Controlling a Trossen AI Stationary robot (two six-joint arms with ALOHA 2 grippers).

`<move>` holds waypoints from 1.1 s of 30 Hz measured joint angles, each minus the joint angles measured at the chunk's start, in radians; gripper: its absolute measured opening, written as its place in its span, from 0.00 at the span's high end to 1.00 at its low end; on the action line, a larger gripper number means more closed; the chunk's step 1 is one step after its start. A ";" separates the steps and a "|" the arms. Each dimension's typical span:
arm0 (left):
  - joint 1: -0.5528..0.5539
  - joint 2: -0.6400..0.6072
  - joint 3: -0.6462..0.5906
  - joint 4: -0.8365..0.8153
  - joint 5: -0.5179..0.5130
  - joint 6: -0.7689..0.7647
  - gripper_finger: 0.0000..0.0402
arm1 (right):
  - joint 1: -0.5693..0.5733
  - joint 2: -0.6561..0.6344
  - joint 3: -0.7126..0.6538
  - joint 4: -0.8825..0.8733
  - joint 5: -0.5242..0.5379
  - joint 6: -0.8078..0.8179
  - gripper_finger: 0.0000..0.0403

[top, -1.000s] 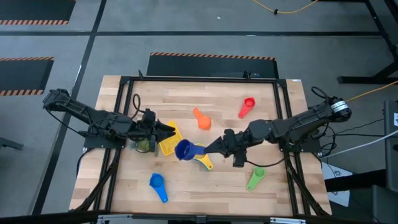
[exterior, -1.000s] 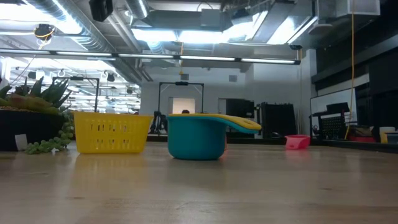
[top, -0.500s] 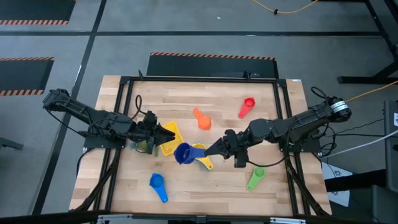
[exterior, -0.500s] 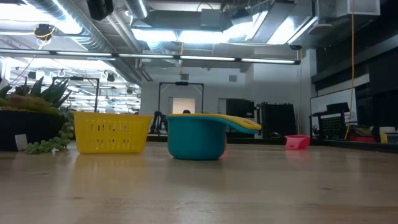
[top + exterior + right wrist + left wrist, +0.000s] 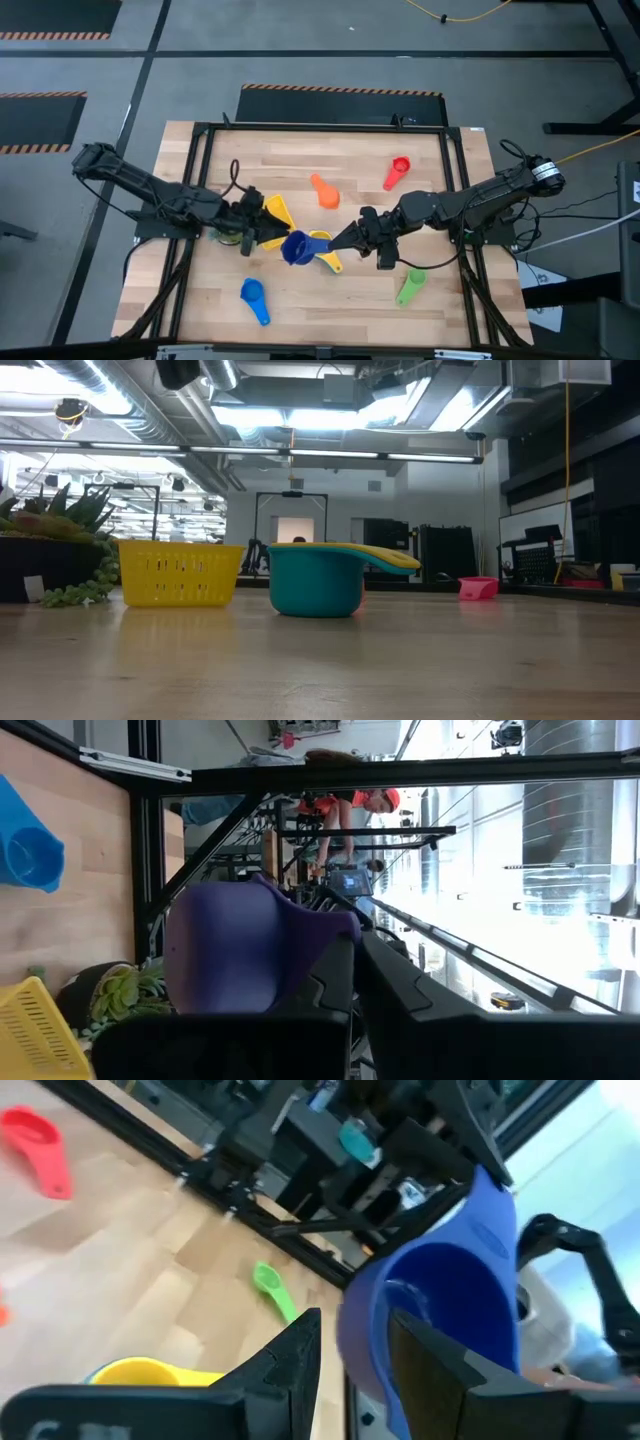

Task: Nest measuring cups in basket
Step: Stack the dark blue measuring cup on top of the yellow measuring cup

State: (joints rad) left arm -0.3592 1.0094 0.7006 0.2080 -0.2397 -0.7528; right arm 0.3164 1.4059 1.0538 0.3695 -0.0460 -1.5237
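The dark blue measuring cup (image 5: 295, 248) is in the air at mid-table, its bowl (image 5: 440, 1305) large in the left wrist view. My right gripper (image 5: 338, 240) is shut on it. My left gripper (image 5: 274, 238) is open right beside it, one finger on either side of the bowl's wall (image 5: 365, 1330). The yellow basket (image 5: 274, 213) stands just behind the left gripper and rests on its base (image 5: 180, 573). A yellow cup sits nested in the light blue cup (image 5: 315, 580). Orange (image 5: 324, 190), red (image 5: 396, 170), green (image 5: 410, 287) and blue (image 5: 254, 298) cups lie scattered. My right gripper pinches the dark blue cup by its flat handle (image 5: 322, 932) between its two fingers, coming level from the table's right. The cup is lifted clear, its bowl (image 5: 225, 960) beyond the fingertips. My left gripper straddles the bowl's wall (image 5: 365, 1330); whether it touches, I cannot tell.
A spiky green plant (image 5: 230, 235) stands at the left, beside the basket (image 5: 60, 520). A black metal frame (image 5: 320, 128) rims the wooden table. Bare wood lies along the near edge and at the far left.
My left gripper has moved slightly toward the near edge, beside the dark blue cup. The cup has shifted slightly toward the near edge in the right gripper's hold.
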 joint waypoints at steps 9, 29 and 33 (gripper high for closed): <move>0.000 0.020 0.000 0.025 0.029 0.000 0.72 | 0.000 0.000 0.000 0.000 0.000 -0.001 0.97; 0.000 0.019 0.000 0.021 0.074 -0.008 0.73 | 0.000 -0.001 0.000 0.037 0.002 -0.004 0.97; 0.000 0.019 0.000 0.024 0.075 -0.025 0.75 | 0.000 -0.001 0.000 0.037 0.002 -0.005 0.97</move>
State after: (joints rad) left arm -0.3595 1.0286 0.7006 0.2321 -0.1650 -0.7775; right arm 0.3164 1.4052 1.0538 0.4069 -0.0441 -1.5287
